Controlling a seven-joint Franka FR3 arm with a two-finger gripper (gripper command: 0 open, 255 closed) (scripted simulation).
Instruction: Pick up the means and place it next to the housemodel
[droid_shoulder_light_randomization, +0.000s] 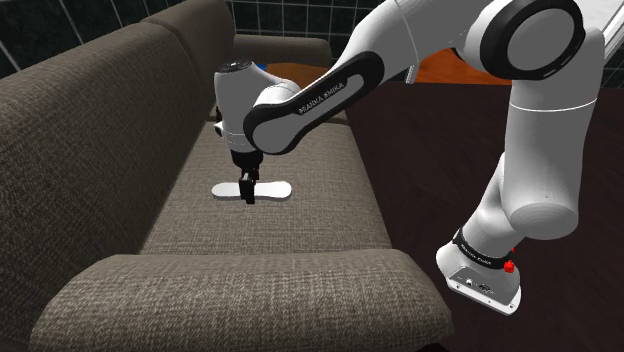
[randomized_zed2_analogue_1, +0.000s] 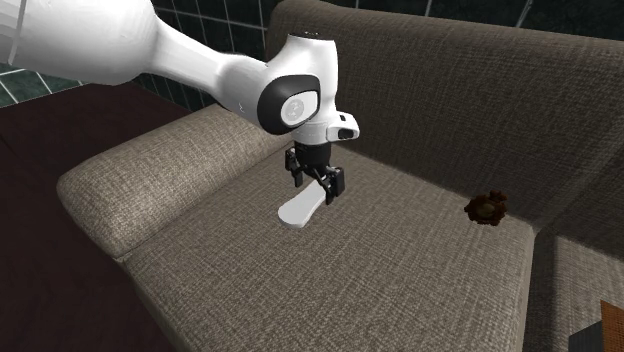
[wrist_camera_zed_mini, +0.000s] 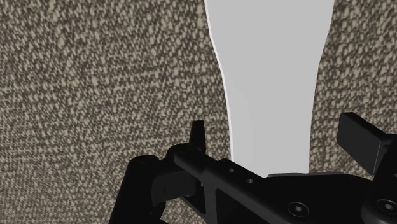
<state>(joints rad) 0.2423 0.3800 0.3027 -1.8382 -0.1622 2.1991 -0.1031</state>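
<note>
So the only thing holding anything here is the sofa (droid_shoulder_light_randomization: 90, 150): a white piece (droid_shoulder_light_randomization: 272, 188) lies flat on the seat cushion, a bit left of centre in the shoulder view. In the second exterior view a little brown thing (randomized_zed2_analogue_1: 486, 208) sits on the same seat, right of the middle near the backrest and well apart from the white piece.

The gripper (droid_shoulder_light_randomization: 246, 190) is all black and points straight down at the middle of the white piece. In the wrist view the fingers (wrist_camera_zed_mini: 198, 132) stand apart, one on each side of the piece's narrow waist. There's a strip of fabric showing between each finger and the piece's edge, so they straddle it and aren't clamped on it.

The white piece is flat, plain and smooth. It's long with rounded ends and pinches in at the middle. The sofa is a coarse, speckled brown-grey weave with fat rounded armrests. The little thing is a dark brown lumpy blob, too small for me to tell its shape. The floor (droid_shoulder_light_randomization: 430, 150) beside the sofa is dark.
</note>
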